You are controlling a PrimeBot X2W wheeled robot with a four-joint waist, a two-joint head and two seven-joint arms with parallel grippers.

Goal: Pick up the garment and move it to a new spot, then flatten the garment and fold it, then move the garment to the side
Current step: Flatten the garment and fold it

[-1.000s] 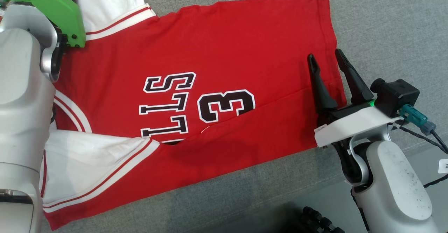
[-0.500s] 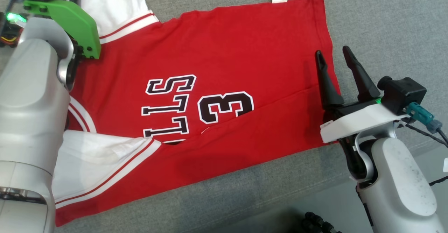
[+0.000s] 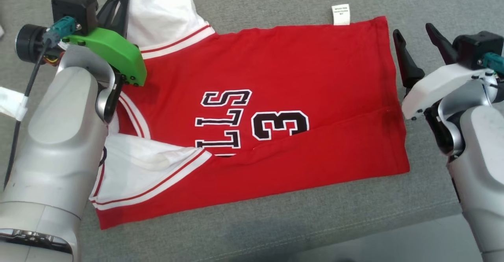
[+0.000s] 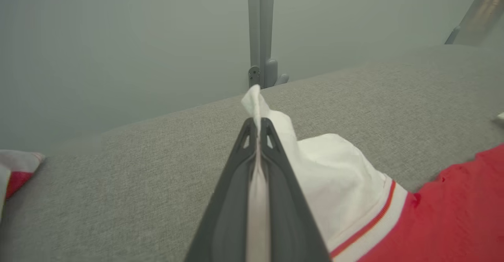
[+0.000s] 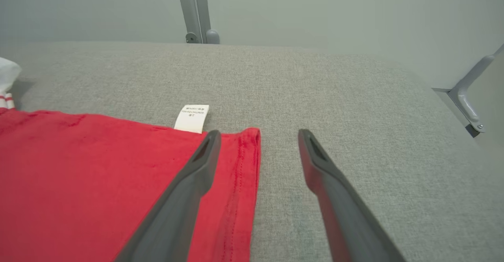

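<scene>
"How far along is it?"

"The left hand (image 4: 258,124) is clenched on the tip of the far white sleeve (image 3: 165,14), with cloth poking out past its fingers (image 4: 236,199) (a thin pinch, I'd say). The red shirt (image 3: 275,77) lies spread on the grey desk (image 3: 275,230), collar (image 3: 134,116) to the left."

"Any folds?"

"The near long edge looks turned over the lettering (image 3: 224,124), so I'd judge flattening done and one fold in. The far sleeve seems next."

"And the right?"

"The right hand (image 3: 412,32) is released, spread wide, poised over the hem (image 5: 246,167) corner and holding nothing. The remaining folds and the move aside are left."
</scene>
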